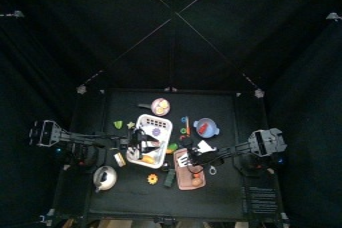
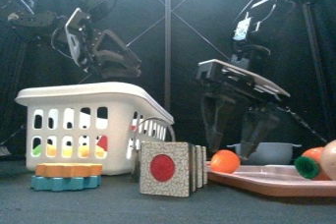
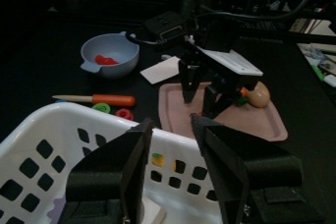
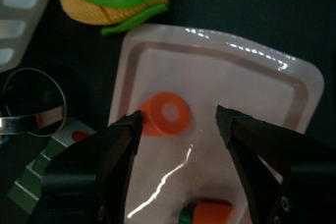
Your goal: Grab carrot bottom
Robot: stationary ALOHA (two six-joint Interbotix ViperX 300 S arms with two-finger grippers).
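The job is at the approach stage. The right gripper (image 4: pixel 179 117) hangs over the cutting board (image 4: pixel 269 100) with its jaws spread wide and nothing between them. The carrot bottom (image 4: pixel 165 112) sits on the board directly beneath that gap, its paler cut face turned up toward the wrist. Nothing has been grasped yet, and I can't make out any contact between the jaws and the orange piece.

Seen from the front of the surface, the carrot bottom (image 2: pixel 226 161) lies at the board's (image 2: pixel 269 182) 9 o'clock end. A second orange piece with a green tip (image 2: pixel 311 161) sits off at its 3 o'clock on the same board. The white basket (image 2: pixel 85 120) stands at about 9 o'clock from the carrot, well clear of it. From overhead, the board (image 1: pixel 194 180) lies at roughly 5 o'clock from the basket (image 1: pixel 147 140).

The left gripper (image 3: pixel 171 122) is parked above the basket's rim with its jaws apart and empty, and it takes no part in this.

To my eye the next move is a straight descent, keeping the orange piece centred so that one jaw passes down each side of it. Then the jaws close before any lift. The piece is small and looks like smooth plastic, so an off-centre squeeze could well skid it across the board toward its green-tipped neighbour.
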